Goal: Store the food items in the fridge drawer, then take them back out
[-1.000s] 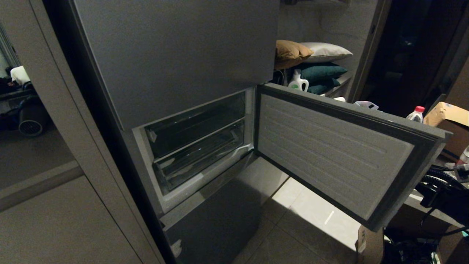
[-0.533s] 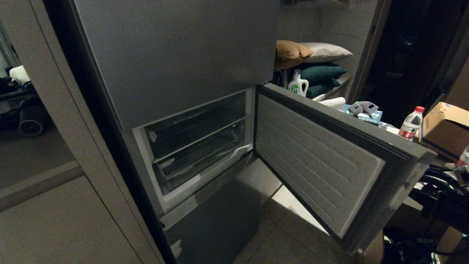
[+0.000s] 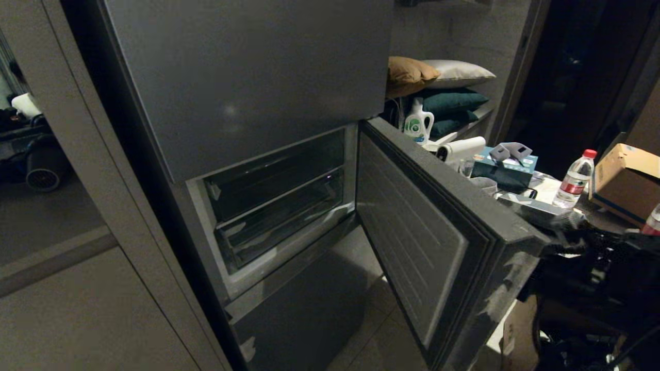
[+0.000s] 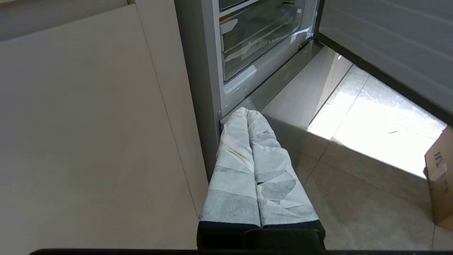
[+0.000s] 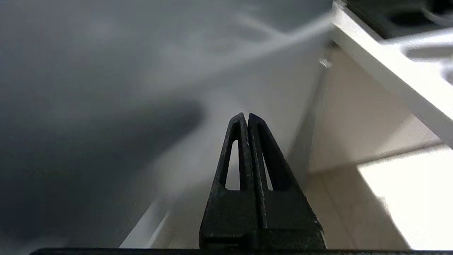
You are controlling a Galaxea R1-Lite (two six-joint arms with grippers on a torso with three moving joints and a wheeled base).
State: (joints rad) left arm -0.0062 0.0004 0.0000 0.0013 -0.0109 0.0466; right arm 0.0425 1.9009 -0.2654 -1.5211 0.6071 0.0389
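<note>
The grey fridge's middle door [image 3: 412, 247] stands open, its ribbed inner face turned left. Inside, two clear fridge drawers sit pushed in, an upper [image 3: 278, 172] and a lower [image 3: 281, 219]; the left wrist view shows them too [image 4: 258, 39]. No food items are in view. My right arm [image 3: 593, 257] is dark and low behind the door's free edge. In the right wrist view my right gripper [image 5: 246, 115] is shut and empty, close to the door's grey outer face [image 5: 106, 88]. My left gripper [image 4: 247, 111], wrapped in pale tape, is shut and empty, low by the fridge's bottom corner.
Behind the door a table holds a water bottle [image 3: 575, 178], a teal tissue box [image 3: 502, 167], a white roll [image 3: 461, 148] and a cardboard box [image 3: 626, 180]. Cushions [image 3: 438, 77] lie on a shelf. A beige cabinet [image 3: 93, 288] flanks the fridge's left; the floor [image 4: 354, 184] is tiled.
The open door has swung round, its free edge coming left and nearer me, uncovering the table behind it. My right arm has come in behind that edge.
</note>
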